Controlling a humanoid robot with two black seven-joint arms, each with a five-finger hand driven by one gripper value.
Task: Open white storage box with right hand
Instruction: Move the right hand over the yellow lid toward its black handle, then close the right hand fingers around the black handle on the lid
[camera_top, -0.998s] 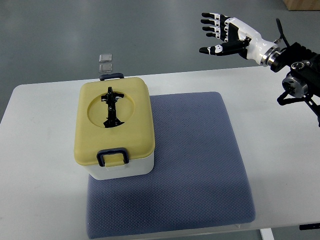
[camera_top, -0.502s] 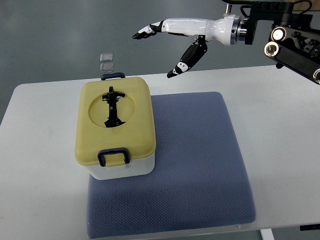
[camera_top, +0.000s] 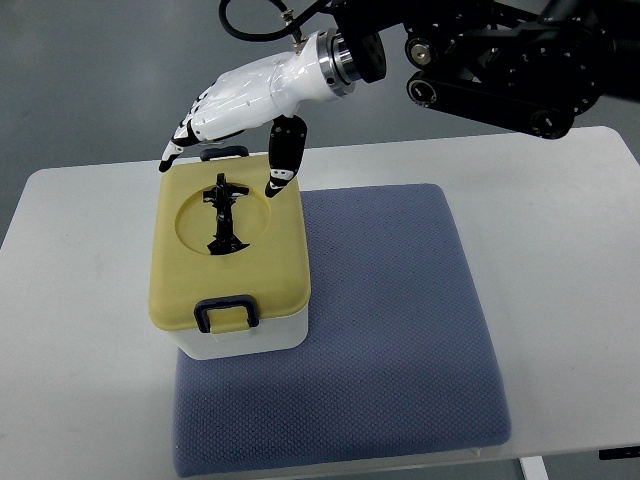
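A white storage box (camera_top: 240, 335) with a pale yellow lid (camera_top: 232, 245) stands on the left part of a blue-grey mat (camera_top: 390, 320). The lid has a folded black handle (camera_top: 222, 214) in a round recess and a dark latch (camera_top: 225, 313) at the near end. Another dark latch (camera_top: 225, 153) sits at the far end. My right hand (camera_top: 225, 150) hovers over the lid's far edge, open, fingers spread to the far left corner and thumb (camera_top: 282, 165) pointing down at the far right corner. The lid is closed. No left arm shows.
The white table (camera_top: 80, 330) carries the mat and box. The black right forearm (camera_top: 500, 60) crosses the top of the picture. Grey floor lies beyond the table's far edge.
The right hand has swept from the far right, above the table edge, leftward and down to the far end of the box lid. The box has not moved.
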